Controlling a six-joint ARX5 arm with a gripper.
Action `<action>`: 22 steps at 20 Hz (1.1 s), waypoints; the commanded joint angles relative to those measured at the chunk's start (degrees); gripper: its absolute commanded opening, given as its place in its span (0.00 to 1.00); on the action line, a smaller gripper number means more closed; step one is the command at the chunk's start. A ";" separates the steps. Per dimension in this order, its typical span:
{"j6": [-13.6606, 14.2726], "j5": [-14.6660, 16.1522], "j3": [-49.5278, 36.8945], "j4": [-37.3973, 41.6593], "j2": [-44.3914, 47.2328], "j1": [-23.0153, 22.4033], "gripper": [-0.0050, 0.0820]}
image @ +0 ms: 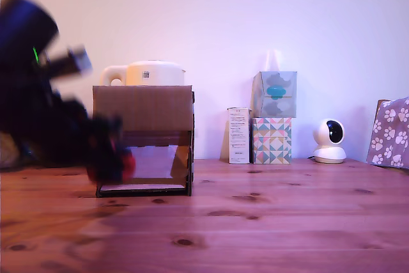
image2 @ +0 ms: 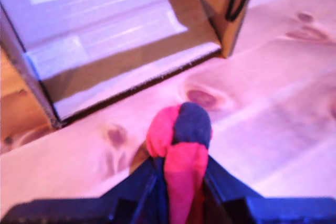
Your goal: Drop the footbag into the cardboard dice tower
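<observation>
My end effector (image2: 181,182) is clenched on the footbag (image2: 181,135), so the pickup is done; I hold it low, just above the tabletop (image: 268,222), beside the cardboard dice tower's (image: 144,116) lower front opening; raising it over the tower's top and releasing remain.

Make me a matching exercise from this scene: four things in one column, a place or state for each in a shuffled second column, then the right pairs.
Things:
1. footbag
2. cardboard dice tower
3. white round camera
4. kettle

Places or states:
A. behind the tower, only its top showing
B. pinched in the hand
C. on the table toward the exterior view's right
D. standing on the table, front opening showing a pale ramp

Pairs: 1-B, 2-D, 3-C, 4-A
</observation>
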 commanded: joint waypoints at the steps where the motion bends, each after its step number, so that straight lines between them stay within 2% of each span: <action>1: 0.20 0.55 -0.42 -3.34 -4.00 -0.04 0.08; 7: 0.15 0.74 -0.42 -12.68 -21.03 -0.13 0.08; 11: 0.17 0.15 -0.42 -8.92 -28.50 -0.13 0.08; 16: 0.46 -2.38 -0.04 8.20 -26.23 -0.11 0.08; 19: 1.55 -2.97 4.24 8.96 -20.57 -0.07 0.08; 22: 1.97 -2.97 12.31 4.09 -13.27 -0.07 0.08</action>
